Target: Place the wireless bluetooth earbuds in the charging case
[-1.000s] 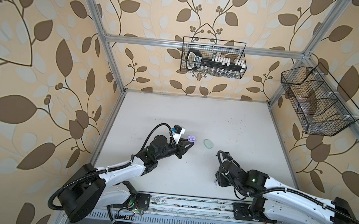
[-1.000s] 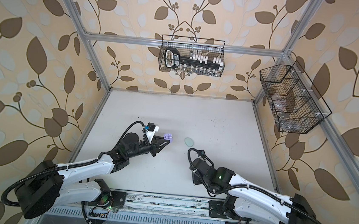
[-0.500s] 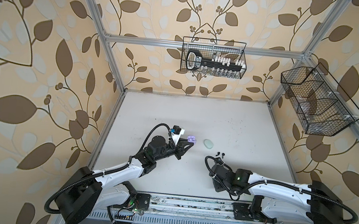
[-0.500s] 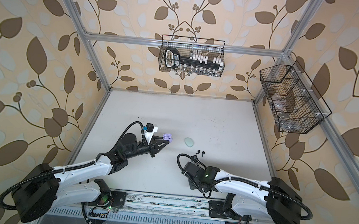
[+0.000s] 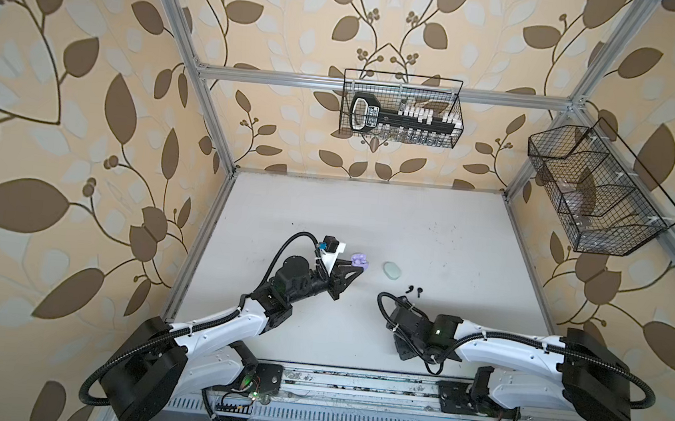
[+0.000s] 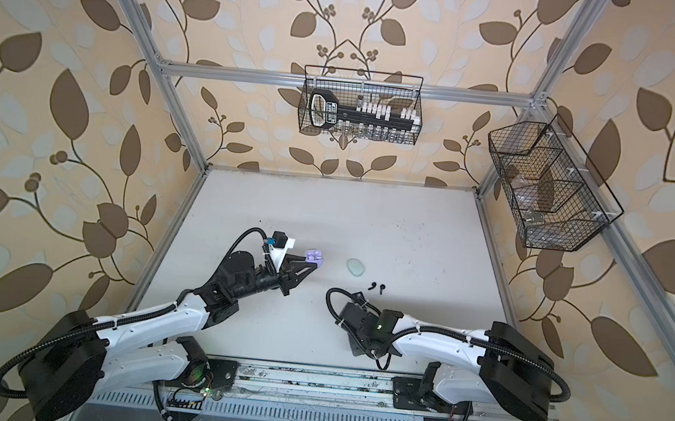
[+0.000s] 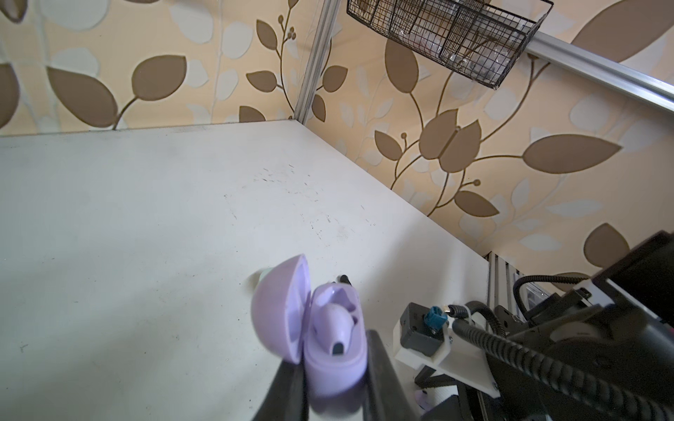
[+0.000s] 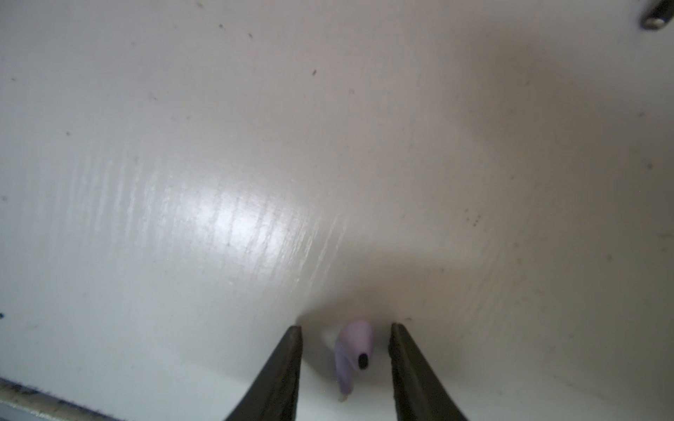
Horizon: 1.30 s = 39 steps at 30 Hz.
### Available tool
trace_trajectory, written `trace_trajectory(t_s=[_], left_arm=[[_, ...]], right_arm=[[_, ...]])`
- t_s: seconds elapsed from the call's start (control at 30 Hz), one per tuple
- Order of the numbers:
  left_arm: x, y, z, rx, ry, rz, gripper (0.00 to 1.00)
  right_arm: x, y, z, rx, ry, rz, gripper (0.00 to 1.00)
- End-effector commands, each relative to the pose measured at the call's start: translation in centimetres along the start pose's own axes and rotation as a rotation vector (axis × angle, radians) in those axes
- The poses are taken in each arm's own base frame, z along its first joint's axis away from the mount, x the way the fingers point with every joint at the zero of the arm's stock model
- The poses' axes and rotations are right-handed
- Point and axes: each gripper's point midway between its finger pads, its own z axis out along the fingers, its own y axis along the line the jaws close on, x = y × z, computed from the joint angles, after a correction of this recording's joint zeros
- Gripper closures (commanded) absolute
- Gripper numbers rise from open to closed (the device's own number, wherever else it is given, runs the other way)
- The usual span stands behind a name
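Jaws of the right gripper stand partly open and grip nothing. A loose lavender earbud lies on the table between them, clear of both fingers, stem toward the wrist. This gripper sits well on the near side of the mint case.

Two black earbuds lie loose on the table just near-right of the mint case, which is closed.

Left of the mint case, near but apart, the left gripper is clamped on the base of the lavender case. Its lid stands open, and a seated earbud, also lavender, sits inside. Whether the case rests on the table cannot be told.

Well beyond the mint case, the back basket holds a black tool and a row of small white pieces. Far right of the mint case, the side basket is divided into compartments, its contents indistinct.
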Motion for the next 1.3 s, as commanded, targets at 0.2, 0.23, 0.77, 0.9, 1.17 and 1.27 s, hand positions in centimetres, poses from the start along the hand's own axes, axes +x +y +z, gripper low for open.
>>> trace_trajectory(t_s=[0.2, 0.23, 0.77, 0.9, 1.17, 1.27], left_arm=[[-1.4, -0.5, -0.5, 0.011, -0.057, 0.046, 1.00], [-1.4, -0.5, -0.5, 0.010, -0.056, 0.047, 1.00], [-1.5, -0.5, -0.5, 0.008, -0.058, 0.052, 1.00], [-1.4, -0.5, -0.5, 0.007, -0.057, 0.052, 1.00], [-1.5, -0.5, -0.7, 0.007, -0.060, 0.054, 1.00], [-1.6, -0.6, -0.6, 0.010, -0.063, 0.054, 1.00]], right_arm=[[0.6, -0.2, 0.8, -0.011, 0.029, 0.012, 0.68], [0.6, -0.1, 0.8, -0.015, 0.029, 0.015, 0.69], [1.3, -0.5, 0.1, -0.033, 0.018, 0.036, 0.70], [1.6, -0.3, 0.5, -0.038, 0.022, 0.036, 0.71], [1.7, -0.6, 0.8, -0.023, 0.024, 0.042, 0.74], [1.6, -0.6, 0.8, -0.024, 0.019, 0.052, 0.76]])
